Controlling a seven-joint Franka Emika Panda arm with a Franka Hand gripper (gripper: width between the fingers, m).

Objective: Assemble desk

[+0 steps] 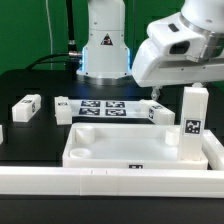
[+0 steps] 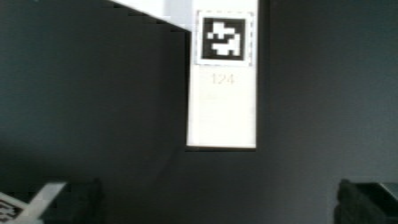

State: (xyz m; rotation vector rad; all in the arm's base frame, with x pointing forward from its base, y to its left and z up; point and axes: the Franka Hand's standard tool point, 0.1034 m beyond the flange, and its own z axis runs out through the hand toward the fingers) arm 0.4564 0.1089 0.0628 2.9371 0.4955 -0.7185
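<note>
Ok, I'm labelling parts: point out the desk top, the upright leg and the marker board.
desk top (image 1: 122,146), exterior view, bare inner floor.
upright leg (image 1: 193,122), exterior view, tagged front face.
marker board (image 1: 100,107), exterior view, centre.

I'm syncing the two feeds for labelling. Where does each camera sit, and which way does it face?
Exterior view: off the arm, in front of the table, facing the arm's base over the desk top; base and tool show.
Wrist view: on the wrist, looking down at a lying leg on the table; both open fingertips show.
Shared: probably that leg, below the tool.
</note>
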